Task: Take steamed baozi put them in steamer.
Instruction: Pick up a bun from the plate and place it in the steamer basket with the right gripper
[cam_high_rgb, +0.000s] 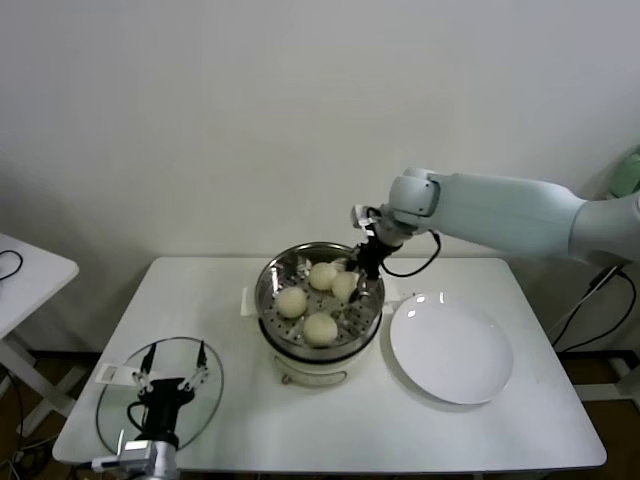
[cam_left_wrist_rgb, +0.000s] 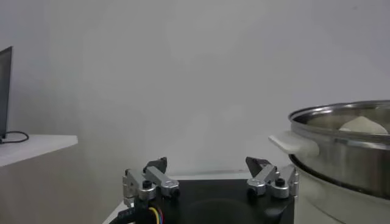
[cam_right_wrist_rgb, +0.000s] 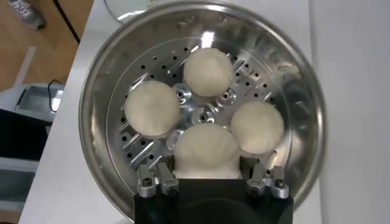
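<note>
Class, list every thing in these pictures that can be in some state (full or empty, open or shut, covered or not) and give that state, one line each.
steamer: uncovered, four buns on its perforated tray.
steamed baozi: all four inside the steamer.
white plate: empty, beside the steamer.
glass lid: off, flat on the table.
right gripper: closed on the nearest bun.
left gripper: open, empty, above the lid.

The left pincer (cam_left_wrist_rgb: 210, 176) hangs with fingers spread. Near it stands the steamer (cam_left_wrist_rgb: 341, 152). One baozi (cam_left_wrist_rgb: 364, 125) peeks over its rim.
</note>
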